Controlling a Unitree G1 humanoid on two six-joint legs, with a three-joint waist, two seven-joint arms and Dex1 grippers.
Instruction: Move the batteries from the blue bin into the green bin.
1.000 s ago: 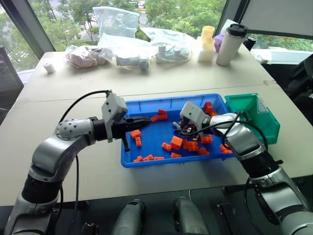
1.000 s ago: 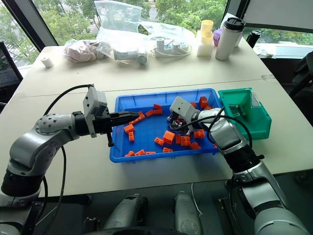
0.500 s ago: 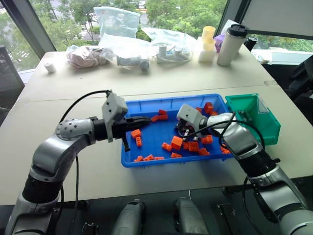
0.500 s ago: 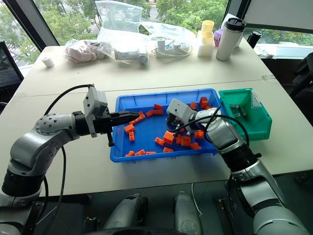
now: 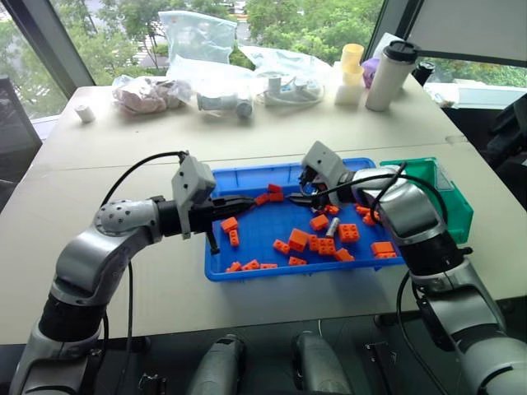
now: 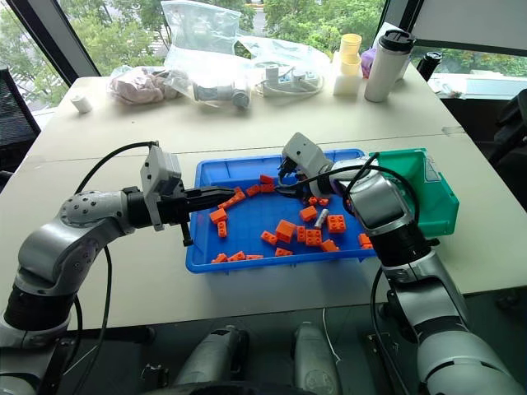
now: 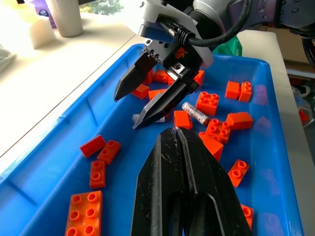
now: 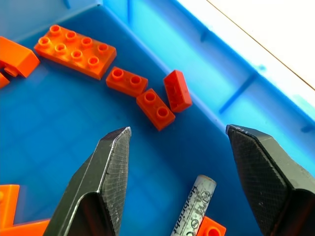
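Lying between the right fingers, apart: a battery.

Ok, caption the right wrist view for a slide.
Open right pincer above a silver cylindrical battery among orange plastic bricks in the blue plastic tray.

Beige table — blue bin, green bin, perhaps bags.

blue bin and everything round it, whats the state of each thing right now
blue bin: flat on the table, strewn with orange bricks.
battery: lying loose among the bricks in the blue bin, not held.
second battery: lying on the bin floor between the right gripper's fingers, untouched.
right gripper: open, empty, over the blue bin.
left gripper: shut, empty, over the bin's left part.
green bin: upright beside the blue bin.
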